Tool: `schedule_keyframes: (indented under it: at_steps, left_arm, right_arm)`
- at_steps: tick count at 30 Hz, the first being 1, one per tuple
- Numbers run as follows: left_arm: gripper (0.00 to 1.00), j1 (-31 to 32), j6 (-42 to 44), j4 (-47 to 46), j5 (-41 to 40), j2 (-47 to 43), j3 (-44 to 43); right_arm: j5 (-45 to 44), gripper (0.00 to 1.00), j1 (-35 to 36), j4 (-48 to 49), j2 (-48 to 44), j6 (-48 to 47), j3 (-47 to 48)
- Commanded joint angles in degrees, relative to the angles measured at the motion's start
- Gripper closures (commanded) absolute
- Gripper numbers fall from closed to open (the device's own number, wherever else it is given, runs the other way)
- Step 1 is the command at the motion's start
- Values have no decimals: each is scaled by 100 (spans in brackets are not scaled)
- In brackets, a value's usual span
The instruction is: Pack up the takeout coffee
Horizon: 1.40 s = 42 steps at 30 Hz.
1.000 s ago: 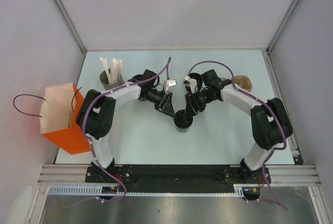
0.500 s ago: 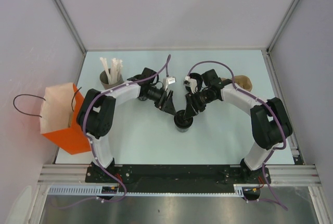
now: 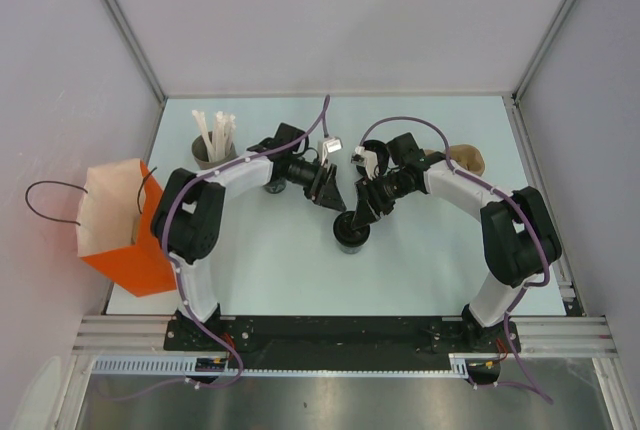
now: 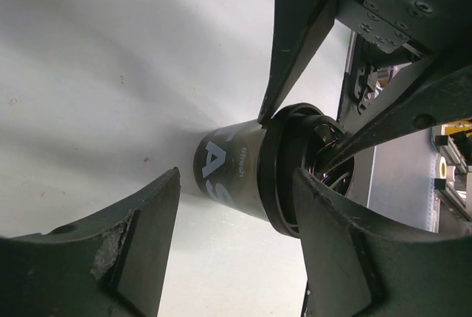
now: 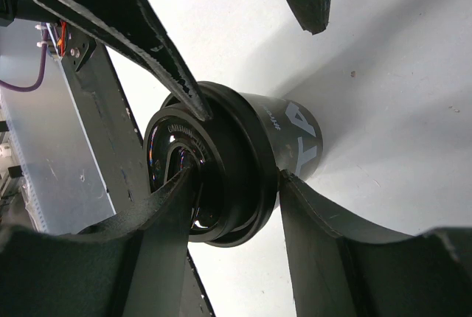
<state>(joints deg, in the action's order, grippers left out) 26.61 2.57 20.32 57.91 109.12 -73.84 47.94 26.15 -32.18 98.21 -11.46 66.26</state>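
Moved: left gripper (image 3: 330, 200) edges back from coffee (image 3: 349, 237)
Left: left gripper spread wide, beside coffee
Right: right gripper (image 3: 357, 220) pinches rim of upright coffee

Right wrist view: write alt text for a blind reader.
Close-up of a black lidded cup on a pale table, the right gripper fingers touching its lid and side. Two left gripper fingers enter from the top.

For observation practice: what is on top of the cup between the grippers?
A black round lid closes the cup, the right gripper straddling its rim. The contents are hidden.
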Motion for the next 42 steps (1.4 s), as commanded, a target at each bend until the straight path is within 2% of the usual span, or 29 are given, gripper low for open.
schedule_keyframes:
  at_steps: [1, 13, 21, 30, 34, 37, 42]
  left_arm:
    - [33, 28, 226, 95, 186, 48, -51]
    - [38, 204, 464, 297, -306, 197, 37]
    - [52, 388, 666, 605, -1570, 285, 151]
    - [53, 670, 956, 789, -2424, 452, 397]
    - [53, 688, 956, 702, -2399, 391, 414]
    - [48, 609, 877, 597, -2276, 136, 336]
    - [34, 415, 807, 763, -1889, -206, -323]
  right_arm:
    - [-567, 48, 92, -139, 286, -269, -78]
    - [-602, 48, 92, -130, 312, -260, -78]
    - [-655, 48, 83, -157, 356, -277, -78]
    - [-742, 47, 74, -192, 435, -330, -87]
    - [-743, 48, 83, -209, 444, -339, -78]
    - [-751, 48, 74, -209, 427, -339, -78]
    - [-734, 48, 83, -201, 418, -330, -78]
